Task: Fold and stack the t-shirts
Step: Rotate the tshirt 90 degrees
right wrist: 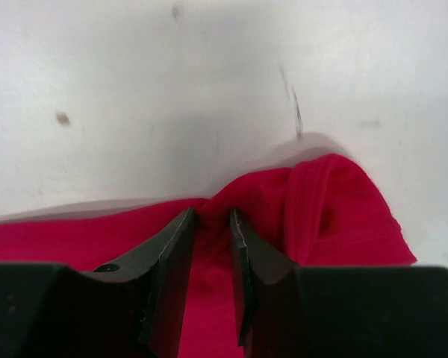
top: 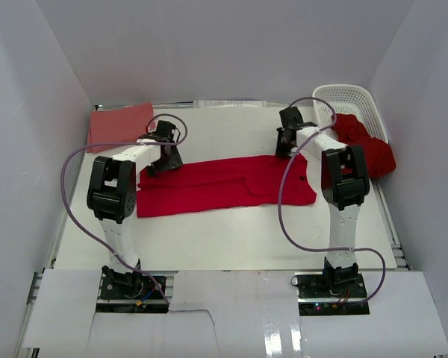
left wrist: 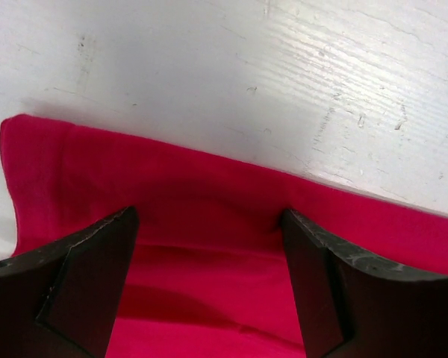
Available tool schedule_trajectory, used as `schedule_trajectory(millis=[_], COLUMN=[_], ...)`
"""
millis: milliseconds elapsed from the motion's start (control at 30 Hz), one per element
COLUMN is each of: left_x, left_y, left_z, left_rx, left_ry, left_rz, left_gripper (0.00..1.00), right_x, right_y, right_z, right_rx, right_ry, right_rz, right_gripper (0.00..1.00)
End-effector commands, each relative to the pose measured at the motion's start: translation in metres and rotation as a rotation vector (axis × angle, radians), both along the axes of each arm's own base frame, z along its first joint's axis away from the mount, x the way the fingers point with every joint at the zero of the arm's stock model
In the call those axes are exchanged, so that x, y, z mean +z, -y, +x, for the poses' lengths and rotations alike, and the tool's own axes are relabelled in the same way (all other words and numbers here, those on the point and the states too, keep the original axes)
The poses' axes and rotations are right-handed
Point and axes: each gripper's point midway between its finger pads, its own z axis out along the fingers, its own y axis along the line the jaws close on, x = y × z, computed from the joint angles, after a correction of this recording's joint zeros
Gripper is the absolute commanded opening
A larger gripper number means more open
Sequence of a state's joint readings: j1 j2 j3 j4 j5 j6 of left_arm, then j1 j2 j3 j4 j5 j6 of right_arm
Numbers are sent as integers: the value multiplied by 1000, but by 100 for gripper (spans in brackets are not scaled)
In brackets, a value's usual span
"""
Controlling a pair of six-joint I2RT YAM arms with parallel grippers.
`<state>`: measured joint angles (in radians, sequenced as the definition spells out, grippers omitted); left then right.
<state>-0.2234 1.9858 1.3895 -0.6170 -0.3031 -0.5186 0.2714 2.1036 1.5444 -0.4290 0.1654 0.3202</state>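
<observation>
A crimson t-shirt (top: pixel 224 183) lies as a long folded strip across the middle of the table. My left gripper (top: pixel 164 160) hovers over its far left edge, open, with the cloth (left wrist: pixel 75 164) flat beneath the wide gap between its fingers (left wrist: pixel 209 216). My right gripper (top: pixel 286 145) is at the strip's far right edge. Its fingers (right wrist: pixel 213 214) are slightly open around a bunched ridge of the red cloth (right wrist: pixel 336 209), next to a hemmed fold. A folded salmon-pink t-shirt (top: pixel 119 123) rests at the back left.
A white lattice basket (top: pixel 351 101) stands at the back right, with more crimson cloth (top: pixel 366 149) spilling over its near rim onto the table. White walls enclose the table on three sides. Purple cables loop from both arms.
</observation>
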Motion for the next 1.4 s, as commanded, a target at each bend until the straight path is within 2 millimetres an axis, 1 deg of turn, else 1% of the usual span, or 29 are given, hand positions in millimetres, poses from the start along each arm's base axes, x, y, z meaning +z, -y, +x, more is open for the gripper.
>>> schedule_trajectory(millis=[0, 33, 100, 167, 200, 233, 267, 300, 400, 467, 500, 567, 600, 667, 767, 833, 867, 900, 933, 967, 1000, 1033, 1067, 1100, 1133, 1167, 1300, 1333, 1367], left_x=[-11, -5, -5, 5, 0, 1, 7, 0, -1, 10, 4, 3, 6, -3, -11, -12, -15, -16, -17, -17, -17, -16, -16, -16, -15, -14, -10, -9, -7], left_y=[-16, -16, -14, -8, -8, -6, 0, 0, 10, 17, 18, 27, 34, 43, 54, 54, 55, 57, 59, 64, 66, 70, 72, 73, 75, 76, 83, 84, 85], left_z=[-22, -24, -38, -47, -59, -66, -71, -86, -114, -124, -138, -152, -159, -180, -204, -208, -214, -216, -218, -223, -225, -228, -230, -232, -235, -236, -240, -240, -240], left_rx=[42, 46, 41, 33, 31, 34, 20, 17, 13, 26, 24, 23, 15, 15, -5, 3, 1, 2, -2, -16, -17, -36, -43, -40, -48, -51, -64, -69, -71], left_ry=[-68, -54, -73, -51, -72, -72, -56, -83, -94, -57, -78, -85, -87, -129, -166, -151, -161, -166, -173, -181, -180, -174, -174, -173, -173, -171, -172, -174, -171], left_rz=[48, 41, 30, 14, 13, 5, -5, -5, -57, -98, -111, -142, -183, -218, -236, -216, -214, -222, -228, -235, -239, -236, -232, -233, -231, -235, -249, -249, -251], left_gripper=[88, 88, 88, 88, 88, 88, 88, 88, 88, 88, 88, 88, 88, 88, 88, 88, 88, 88, 88, 88, 88, 88, 88, 88, 88, 88, 88, 88, 88], right_x=[-15, -13, -13, -10, -20, -12, -10, -20, -21, -15, -19, -12, -15, -11, 5, 32, 66, 80, 81, 112, 121, 112, 138, 123, 124, 144, 123, 116, 100], right_y=[0, -2, -9, -18, -21, -27, -34, -36, -54, -59, -60, -65, -66, -72, -81, -85, -89, -89, -87, -84, -81, -75, -70, -63, -55, -48, -17, -9, 0], right_z=[13, 19, 27, 44, 45, 57, 61, 63, 76, 87, 90, 101, 103, 109, 111, 110, 109, 109, 101, 96, 92, 80, 72, 56, 50, 40, 2, -3, -16], right_rx=[34, 48, 65, 87, 93, 102, 119, 123, 158, 166, 167, 181, 180, 197, 224, 248, 275, 285, 286, 297, 301, 290, 296, 287, 267, 268, 179, 152, 126], right_ry=[-56, -50, -50, -32, -53, -25, -24, -36, -26, 6, 7, 39, 37, 56, 92, 165, 228, 270, 263, 316, 332, 307, 353, 314, 318, 359, 302, 286, 236], right_rz=[-16, -12, 7, 34, 39, 58, 88, 94, 169, 186, 190, 221, 237, 290, 354, 387, 409, 414, 409, 402, 394, 374, 356, 334, 299, 278, 175, 146, 111], right_gripper=[32, 33, 34, 35, 35, 35, 36, 36, 37, 39, 40, 43, 44, 45, 51, 61, 62, 62, 62, 62, 62, 61, 61, 61, 61, 61, 55, 38, 22])
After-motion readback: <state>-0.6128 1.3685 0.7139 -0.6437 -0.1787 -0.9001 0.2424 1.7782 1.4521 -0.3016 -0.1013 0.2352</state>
